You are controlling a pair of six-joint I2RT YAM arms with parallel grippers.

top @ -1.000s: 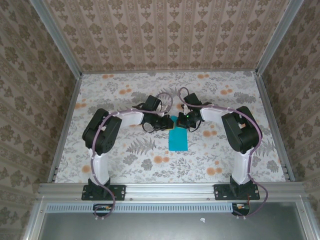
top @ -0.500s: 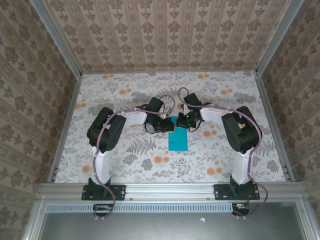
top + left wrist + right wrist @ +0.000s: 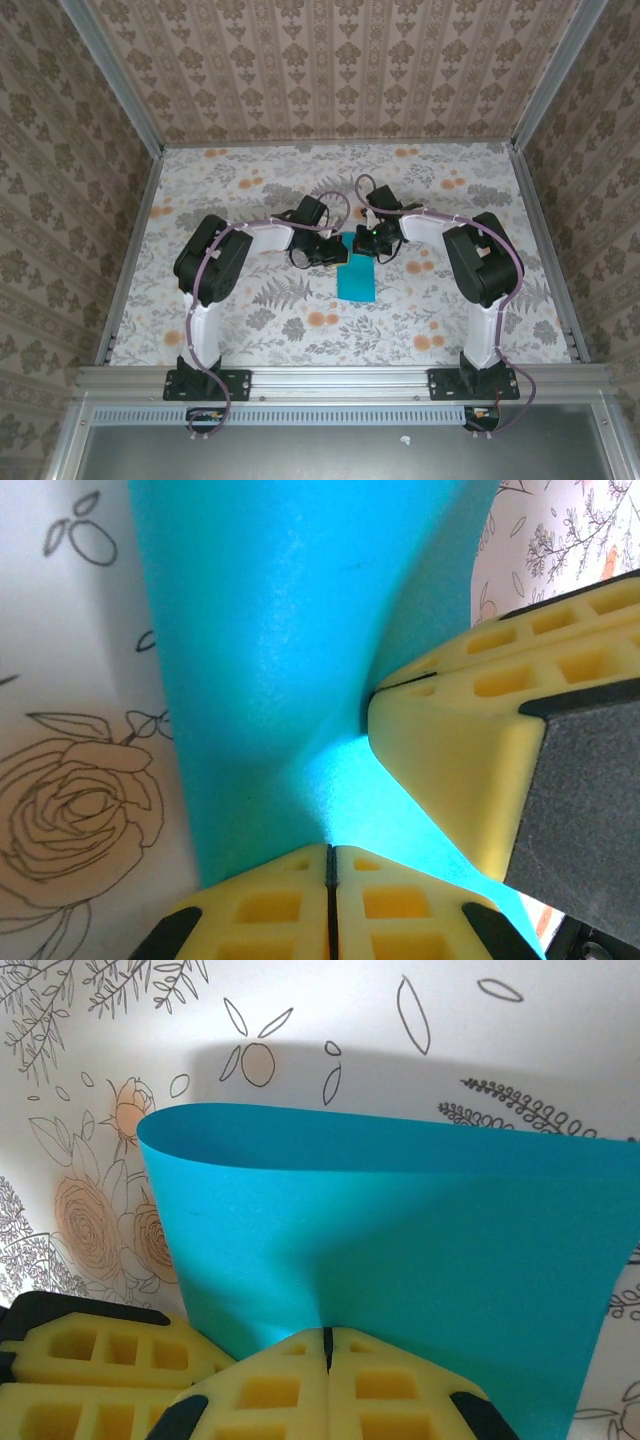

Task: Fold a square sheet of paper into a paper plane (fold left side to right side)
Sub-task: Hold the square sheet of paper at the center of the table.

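Square sheet of paper lies mid-table on the floral tabletop, and from overhead I read it as a narrow doubled strip. The left gripper sits at its 11 o'clock corner and the right gripper at 1 o'clock, both arms crowding that far edge. My right wrist camera adds that the fold is a soft rounded loop, the right gripper's jaws pressed together on the paper. The left wrist camera shows the left gripper pinching it too, yellow pads just beside the other's

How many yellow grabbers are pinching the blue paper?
2. The left yellow-padded gripper pinches the bright cyan-blue paper sheet; the right yellow-padded gripper pinches it close beside.
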